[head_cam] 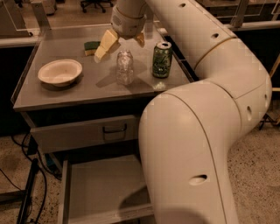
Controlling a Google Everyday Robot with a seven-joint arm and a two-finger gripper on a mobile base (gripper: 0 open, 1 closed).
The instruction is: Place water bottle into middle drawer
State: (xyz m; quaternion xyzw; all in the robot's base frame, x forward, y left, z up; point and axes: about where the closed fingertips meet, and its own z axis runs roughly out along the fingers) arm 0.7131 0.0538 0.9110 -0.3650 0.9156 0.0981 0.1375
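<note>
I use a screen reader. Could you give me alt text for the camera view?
The open gripper hangs over the water bottle, which stands upright on the tabletop between a bowl and a green can. Below, the middle drawer is pulled out.

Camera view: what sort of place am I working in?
Probably an office or lab: a wheeled chair base behind, speckled floor, a metal drawer cabinet. The hand hangs open above the water bottle on its top.
</note>
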